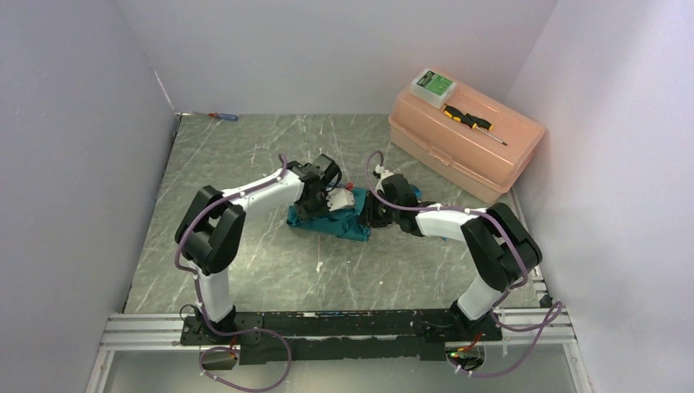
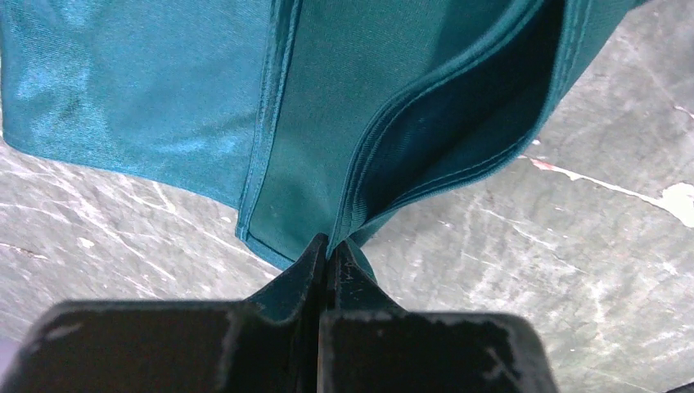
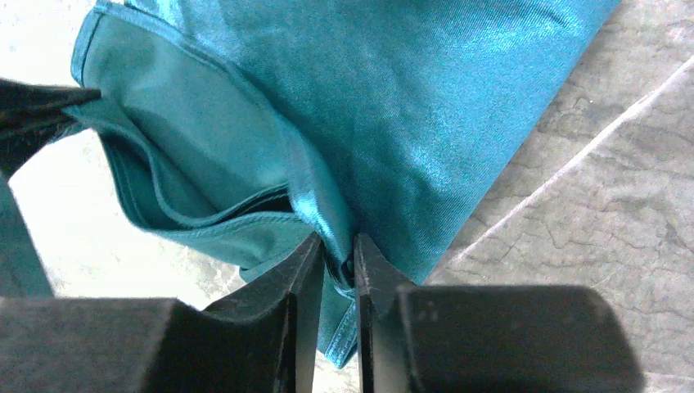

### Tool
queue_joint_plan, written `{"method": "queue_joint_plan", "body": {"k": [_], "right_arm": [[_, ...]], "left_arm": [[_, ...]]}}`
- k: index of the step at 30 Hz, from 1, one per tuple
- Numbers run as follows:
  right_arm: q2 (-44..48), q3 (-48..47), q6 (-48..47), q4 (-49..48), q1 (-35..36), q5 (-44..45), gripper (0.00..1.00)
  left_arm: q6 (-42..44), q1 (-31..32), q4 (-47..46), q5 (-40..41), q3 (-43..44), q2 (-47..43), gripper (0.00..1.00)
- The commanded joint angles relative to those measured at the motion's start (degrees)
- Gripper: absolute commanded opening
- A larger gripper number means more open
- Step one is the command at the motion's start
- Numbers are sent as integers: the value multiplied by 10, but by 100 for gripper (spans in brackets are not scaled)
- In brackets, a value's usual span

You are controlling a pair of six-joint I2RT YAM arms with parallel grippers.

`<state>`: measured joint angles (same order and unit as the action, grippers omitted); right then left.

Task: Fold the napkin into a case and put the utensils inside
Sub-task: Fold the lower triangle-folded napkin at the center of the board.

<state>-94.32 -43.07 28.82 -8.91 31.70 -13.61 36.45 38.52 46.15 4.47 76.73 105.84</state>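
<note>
Napkin (image 1: 331,221) lies folded on the table (image 1: 245,164), stretched between both grippers, which face each other across it.

Left gripper (image 2: 330,246): jaws pressed together, no gap showing, pinching a hemmed corner of the teal cloth. Just ahead of its tips and to their right, the folded layers gape into a dark pocket. A flat, shiny panel spreads ahead to their left.

Right gripper (image 3: 337,246): jaws a narrow slit apart. The napkin's glossy hem sits bunched in that slit, with some dark space beside it. Ahead-left of its tips the same pocket mouth stands open. Ahead-right lies smooth cloth, then bare table.

Utensils: not made out in any view.

Peach toolbox (image 1: 466,143) sits well beyond the right gripper, toward the far right corner, with a yellow-and-black screwdriver (image 1: 470,121) on its lid. Red-and-blue screwdriver (image 1: 223,116) lies well beyond the left gripper, against the back wall.
</note>
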Motion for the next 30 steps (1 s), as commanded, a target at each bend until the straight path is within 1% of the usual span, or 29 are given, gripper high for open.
{"method": "queue_joint_plan", "body": {"k": [1, 3, 5, 6, 7, 11, 14, 17, 18, 21, 23, 26, 28, 30], "right_arm": [[21, -14, 4, 19, 0, -21, 28], [27, -23, 2, 32, 0, -33, 36], [41, -32, -2, 46, -3, -33, 50], [48, -37, -5, 54, -4, -34, 54], [55, -42, -7, 63, -7, -34, 56], [78, -61, -13, 84, -22, -28, 56], [73, -88, -19, 86, -32, -23, 50], [45, -123, -26, 86, -40, -20, 44], [26, -138, -27, 86, -42, -23, 41], [-28, -179, -15, 68, -46, -43, 24], [-63, -205, -2, 47, -47, -62, 15], [-111, -237, 22, 12, -47, -88, 9], [-144, -261, 39, -1, -47, -103, 3], [-172, -281, 51, -14, -47, -117, 0]], "left_arm": [[14, -11, -8, 5, 30, 18, 3], [18, -14, -11, 4, 30, 22, 3], [19, -16, -13, 4, 30, 28, 3], [20, -17, -15, 4, 29, 30, 3], [20, -18, -16, 4, 28, 33, 3], [18, -20, -24, 3, 30, 40, 3], [16, -21, -29, 4, 33, 41, 3], [14, -21, -26, 3, 38, 40, 3], [14, -21, -26, 2, 38, 37, 3], [13, -22, -26, 2, 36, 30, 3], [13, -23, -28, 3, 34, 27, 3], [12, -23, -28, 4, 34, 27, 3], [10, -23, -26, 4, 37, 27, 3], [11, -23, -27, 6, 36, 25, 3]]}}
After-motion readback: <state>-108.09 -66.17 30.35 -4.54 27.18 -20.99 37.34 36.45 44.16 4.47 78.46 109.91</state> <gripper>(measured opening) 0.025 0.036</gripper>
